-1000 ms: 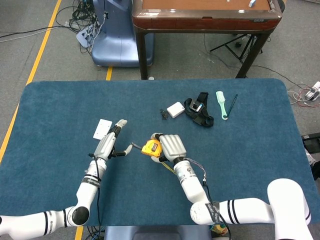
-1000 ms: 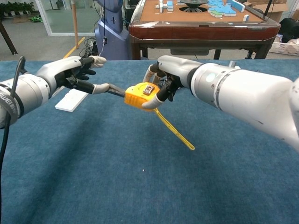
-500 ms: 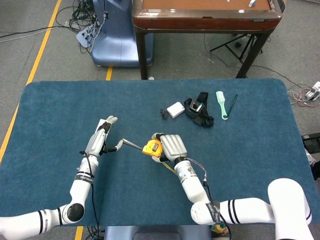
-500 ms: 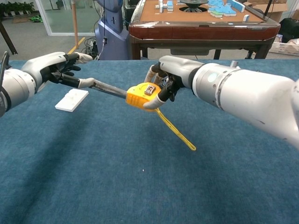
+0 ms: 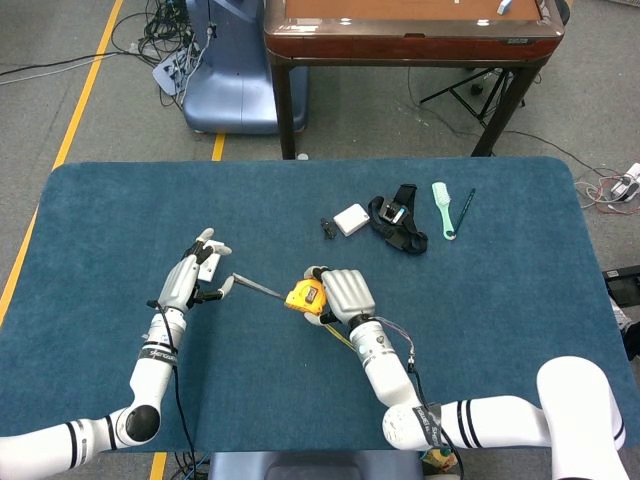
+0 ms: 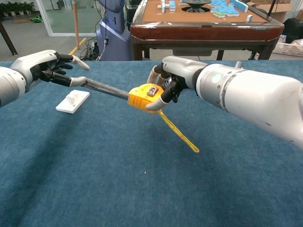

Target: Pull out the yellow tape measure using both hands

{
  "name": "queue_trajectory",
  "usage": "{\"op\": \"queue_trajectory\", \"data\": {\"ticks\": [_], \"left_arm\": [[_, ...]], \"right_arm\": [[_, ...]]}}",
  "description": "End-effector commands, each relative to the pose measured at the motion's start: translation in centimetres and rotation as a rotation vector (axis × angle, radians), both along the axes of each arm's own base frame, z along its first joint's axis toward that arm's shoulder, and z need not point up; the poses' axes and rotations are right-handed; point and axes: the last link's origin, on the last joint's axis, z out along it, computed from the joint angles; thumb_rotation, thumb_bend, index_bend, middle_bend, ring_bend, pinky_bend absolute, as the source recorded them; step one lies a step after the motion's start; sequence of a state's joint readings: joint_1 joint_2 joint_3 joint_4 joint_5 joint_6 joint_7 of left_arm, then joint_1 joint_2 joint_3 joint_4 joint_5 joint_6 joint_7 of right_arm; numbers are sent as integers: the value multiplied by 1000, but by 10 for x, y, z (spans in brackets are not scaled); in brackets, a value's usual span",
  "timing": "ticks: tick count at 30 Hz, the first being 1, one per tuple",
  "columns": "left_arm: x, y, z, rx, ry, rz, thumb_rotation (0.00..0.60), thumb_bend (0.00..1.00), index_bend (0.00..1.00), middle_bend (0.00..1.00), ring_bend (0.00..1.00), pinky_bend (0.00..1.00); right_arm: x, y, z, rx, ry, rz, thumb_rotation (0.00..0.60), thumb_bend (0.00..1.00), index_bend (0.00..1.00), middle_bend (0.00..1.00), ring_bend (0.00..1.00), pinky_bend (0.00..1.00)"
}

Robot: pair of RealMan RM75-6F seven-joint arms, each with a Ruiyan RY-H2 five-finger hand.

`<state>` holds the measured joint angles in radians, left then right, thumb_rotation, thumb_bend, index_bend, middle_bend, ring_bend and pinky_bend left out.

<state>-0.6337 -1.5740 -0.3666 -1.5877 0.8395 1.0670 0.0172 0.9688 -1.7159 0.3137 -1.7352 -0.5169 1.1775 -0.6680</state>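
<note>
My right hand (image 5: 343, 292) (image 6: 176, 75) grips the yellow tape measure case (image 5: 301, 296) (image 6: 143, 96) just above the blue table. A grey tape blade (image 5: 257, 288) (image 6: 106, 88) runs out of the case to the left. My left hand (image 5: 191, 282) (image 6: 45, 67) holds the blade's end hooked on the thumb's tip, the other fingers spread. A yellow strap (image 6: 179, 133) hangs from the case down to the cloth.
A white flat block (image 6: 73, 100) (image 5: 208, 264) lies on the table under my left hand. At the back of the blue table (image 5: 480, 300) lie a white box (image 5: 351, 219), a black strap bundle (image 5: 398, 221), a green brush (image 5: 442, 207) and a pen (image 5: 465, 209). A brown table (image 5: 410, 30) stands beyond.
My left hand has moved left with the blade's end, and more grey tape shows between the hands. The right hand and case have stayed put.
</note>
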Motion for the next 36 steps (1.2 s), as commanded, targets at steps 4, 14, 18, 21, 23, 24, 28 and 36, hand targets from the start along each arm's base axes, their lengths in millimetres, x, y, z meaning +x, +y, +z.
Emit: {"op": "queue_trajectory", "data": {"ticks": [4, 14, 18, 21, 23, 24, 28, 36], "left_arm": [[1, 0, 0, 0, -4, -5, 600, 426, 360, 0, 0, 0], [0, 1, -2, -1, -18, -3, 600, 539, 519, 0, 0, 0], [-1, 1, -2, -8, -11, -5, 600, 571, 562, 25, 0, 0], [-2, 0, -1, -16, -17, -3, 600, 579, 574, 36, 0, 0], [-2, 0, -1, -20, -21, -2, 600, 580, 575, 40, 0, 0], [-2, 0, -1, -19, -22, -2, 600, 580, 576, 40, 0, 0], [-3, -1, 2, -7, -24, -4, 600, 580, 572, 42, 0, 0], [-9, -4, 7, 8, -25, 9, 600, 580, 558, 42, 0, 0]], "right_arm": [[-2, 0, 0, 2, 1, -5, 600, 820, 717, 686, 640, 366], [-5, -3, -1, 5, 7, -14, 600, 820, 717, 686, 640, 366], [-6, -4, 0, 6, 8, -16, 600, 820, 717, 686, 640, 366], [-7, -5, 1, 4, 12, -11, 600, 820, 717, 686, 640, 366], [-7, -6, 2, 7, 13, -8, 600, 820, 717, 686, 640, 366], [-7, -6, 3, 7, 16, -5, 600, 820, 717, 686, 640, 366], [-10, -6, 6, 16, 25, -3, 600, 820, 717, 686, 640, 366], [-15, -7, 16, 40, 37, 6, 600, 821, 717, 686, 640, 366]]}}
